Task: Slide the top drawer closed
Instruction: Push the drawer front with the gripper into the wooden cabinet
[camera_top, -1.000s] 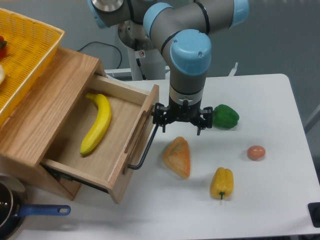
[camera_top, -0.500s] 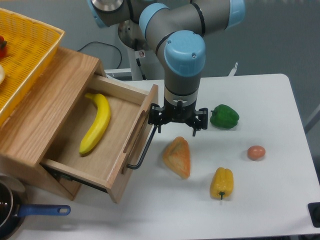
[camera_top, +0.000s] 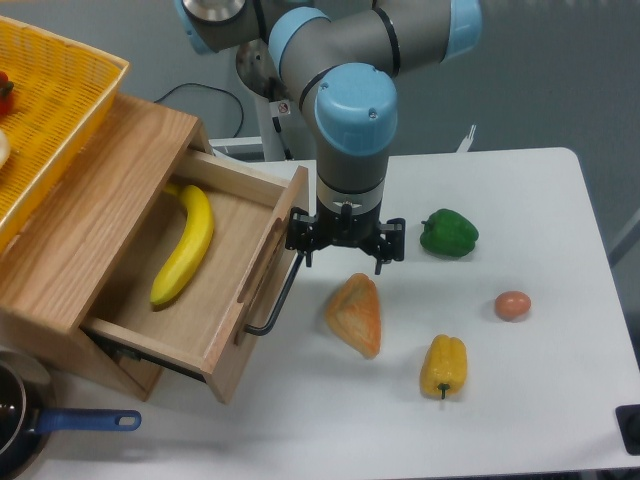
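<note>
As before but further in, the top drawer (camera_top: 205, 290) under the tool (camera_top: 343, 255).

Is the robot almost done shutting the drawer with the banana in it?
Not yet. The top drawer has slid in a little over the last second, but it still sticks far out, with the banana showing. The gripper is pressing against the black handle, fingers spread. Most of the push is still left.

Drawer (camera_top: 215, 300) of light matt oak with visible grain, black metal handle (camera_top: 275, 300); arm (camera_top: 352, 130) in smooth grey metal with glossy blue plastic caps; basket (camera_top: 50, 110) of yellow woven plastic; table (camera_top: 540, 400) smooth matt white
</note>
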